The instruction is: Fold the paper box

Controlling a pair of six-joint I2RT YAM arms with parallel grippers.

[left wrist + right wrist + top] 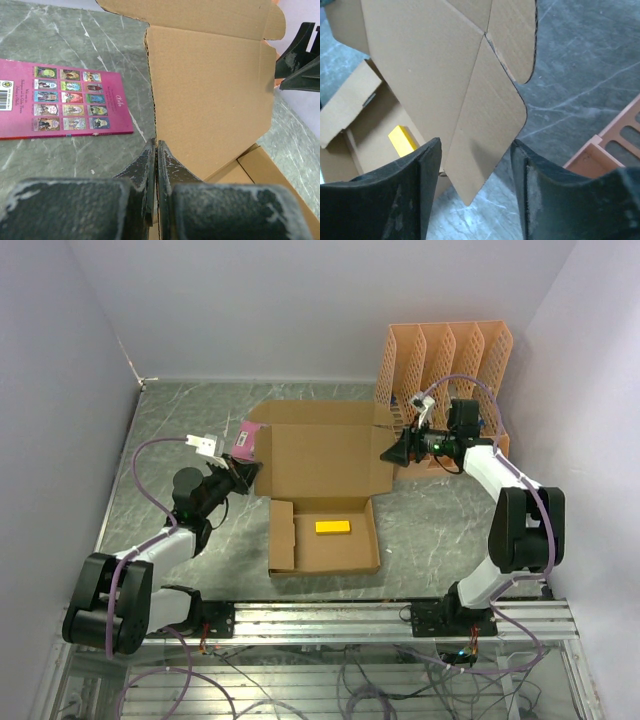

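Observation:
The paper box (325, 540) lies mid-table as a shallow brown tray with its lid panel (320, 460) raised. A yellow block (333, 527) rests inside the tray. My left gripper (250, 472) is shut on the lid's left edge, and in the left wrist view its fingertips (150, 152) pinch the thin cardboard (210, 100). My right gripper (390, 453) is open at the lid's right side. In the right wrist view the rounded side flap (485, 130) hangs between the fingers (427, 165) with a gap on both sides. The yellow block (402, 140) shows below.
An orange lattice file organizer (445, 365) stands at the back right, close behind the right arm; its corner (615, 145) shows in the right wrist view. A pink printed card (245, 440) lies left of the lid, flat on the grey marble table (60, 100).

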